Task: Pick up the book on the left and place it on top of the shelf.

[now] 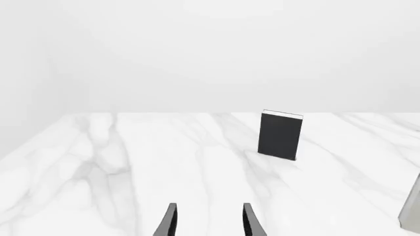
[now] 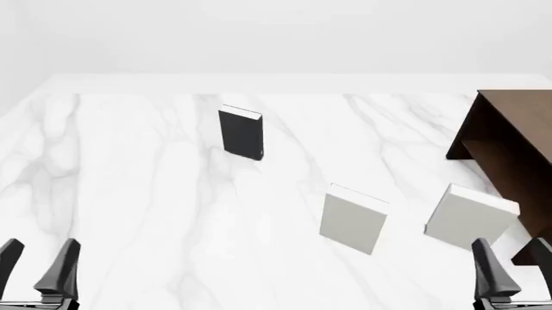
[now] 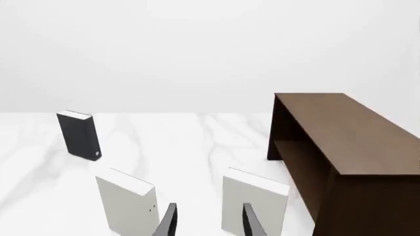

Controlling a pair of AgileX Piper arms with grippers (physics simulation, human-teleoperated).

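The book [image 2: 240, 132] stands upright on the desk [image 2: 138, 194], left of centre and toward the far side in the front view. Dark cover, white page edge at the top. It touches nothing else. In the left wrist view the book [image 1: 281, 135] stands well ahead of the fingertips, free on the marble.

The shelf [image 2: 510, 148] occupies the desk's right edge — dark brown, flat top bare, open side facing the middle. The right wrist view shows the shelf [image 3: 341, 157] with one inner board below the top.

Two white books stand upright between the dark book and the shelf. The first white book [image 2: 352, 218] is near the centre, nearer the arms than the dark one. The second white book [image 2: 468, 215] stands just beside the shelf's near end; whether they touch cannot be told.

Left pincer [image 2: 36, 265]: low at the near left corner, fingers spread apart, nothing between them, well apart from the book. Right pincer [image 2: 513, 261]: low at the near right corner, fingers likewise parted and holding nothing — in its wrist view the pincer [image 3: 208, 220] points between the two white books.
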